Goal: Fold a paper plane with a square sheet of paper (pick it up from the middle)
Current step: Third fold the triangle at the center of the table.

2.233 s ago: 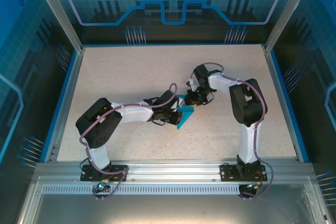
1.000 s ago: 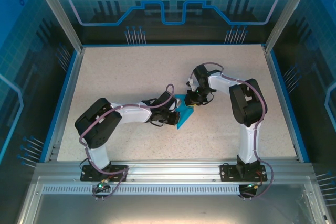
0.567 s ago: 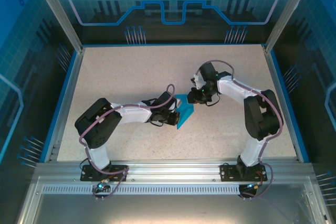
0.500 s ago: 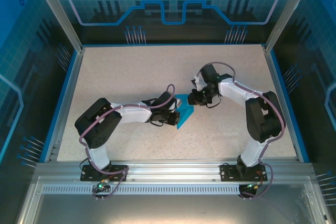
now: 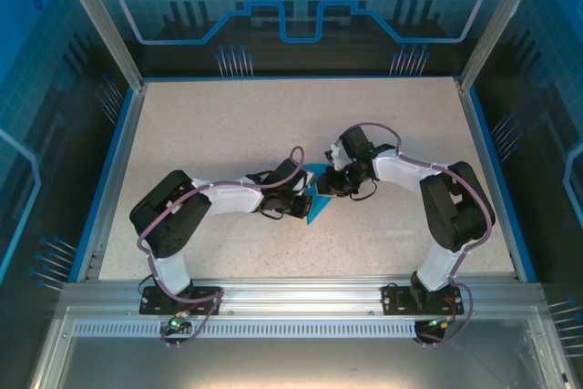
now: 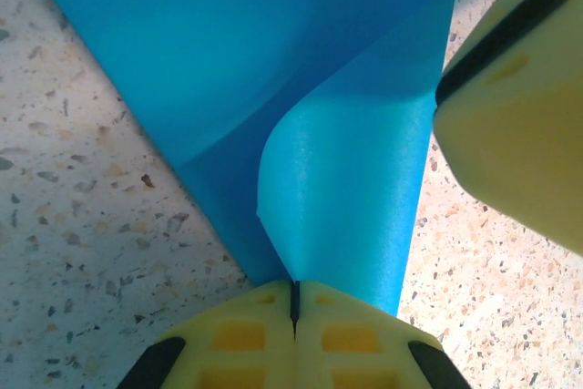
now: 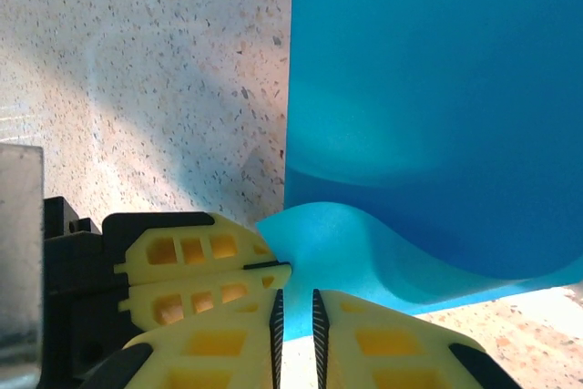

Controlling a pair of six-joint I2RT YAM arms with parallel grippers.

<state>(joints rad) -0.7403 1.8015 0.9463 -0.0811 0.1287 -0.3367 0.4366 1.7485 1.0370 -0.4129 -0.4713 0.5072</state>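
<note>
Two pincers meet on the counter (image 5: 228, 125): left pincer (image 6: 293, 293) clamped on the blue sheet (image 5: 317, 199) at 8 o'clock; right pincer (image 7: 293, 302), at 2 o'clock, nearly together, grip unclear.

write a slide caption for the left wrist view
Close-up: the left gripper pinches a raised flap of the folded blue paper on the speckled table.

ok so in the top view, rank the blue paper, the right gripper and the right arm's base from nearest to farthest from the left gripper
1. blue paper: pinched in the left gripper, mid-table.
2. right gripper: just across the paper, to the right and a little further back.
3. right arm's base: at the table's near edge, on the right.
</note>
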